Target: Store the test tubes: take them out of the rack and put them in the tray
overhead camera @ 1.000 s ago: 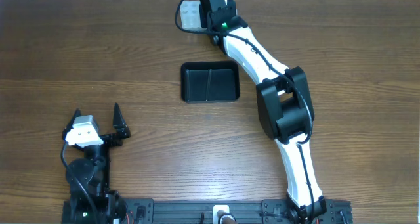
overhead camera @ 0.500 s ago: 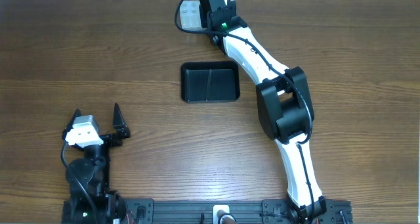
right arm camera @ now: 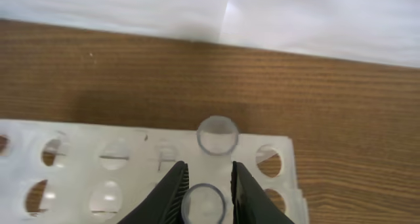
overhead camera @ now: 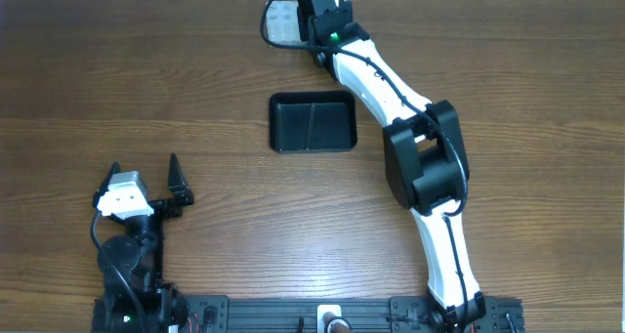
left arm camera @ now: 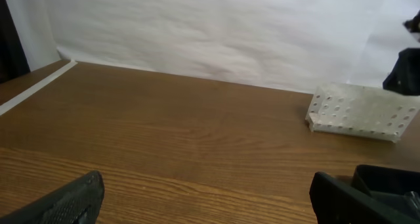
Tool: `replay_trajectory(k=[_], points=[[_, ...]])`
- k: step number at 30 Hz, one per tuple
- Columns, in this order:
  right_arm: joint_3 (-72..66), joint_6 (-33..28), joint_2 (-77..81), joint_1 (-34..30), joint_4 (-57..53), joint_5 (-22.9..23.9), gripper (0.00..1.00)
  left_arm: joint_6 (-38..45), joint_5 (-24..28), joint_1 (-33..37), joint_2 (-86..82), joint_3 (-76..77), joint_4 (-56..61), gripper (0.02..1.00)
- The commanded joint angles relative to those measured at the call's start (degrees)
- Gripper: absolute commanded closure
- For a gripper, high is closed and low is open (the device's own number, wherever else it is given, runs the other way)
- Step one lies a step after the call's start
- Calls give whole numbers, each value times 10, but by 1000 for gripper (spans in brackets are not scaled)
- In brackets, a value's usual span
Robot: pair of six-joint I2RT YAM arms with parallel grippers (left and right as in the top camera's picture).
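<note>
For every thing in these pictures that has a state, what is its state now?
Left gripper: open, holding nothing.
Right gripper: shut on the front test tube.
Front test tube: upright in its hole in the rack.
Rear test tube: upright in the rack, free.
Rack: standing, several holes look empty.
Tray: a thin line shows inside, perhaps a tube lying flat; cannot tell.

White perforated rack [right arm camera: 98,178] at desk [overhead camera: 508,99] far edge. Clear tube [right arm camera: 217,134] upright in a hole near its end; second tube [right arm camera: 202,203] upright just beside, gripped by tool [right arm camera: 205,184]. Black rectangular tray [overhead camera: 312,123] open-side up, apart from rack.
</note>
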Motion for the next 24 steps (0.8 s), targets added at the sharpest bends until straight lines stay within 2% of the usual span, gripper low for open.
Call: replay_trajectory(k=[1,11,13,14,15,18,22,24], points=[[14,-3,-62,4,2,4,774,7,3,4,-4,-2,1,20],[14,-3,-115,10,-16,4,783,7,3,4,-4,-2,1,20],[14,-3,-121,10,-25,4,757,7,3,4,-4,-2,1,20],[14,-3,-121,10,-29,4,658,6,3,4,-4,-2,1,20],[14,-3,-120,9,-39,4,492,7,3,4,-4,-2,1,20],[13,-3,-107,5,-59,4,318,7,3,4,-4,-2,1,20],[13,-3,-79,3,-65,4,224,7,3,4,-4,-2,1,23],[13,-3,-65,3,-62,4,209,7,3,4,-4,-2,1,20]])
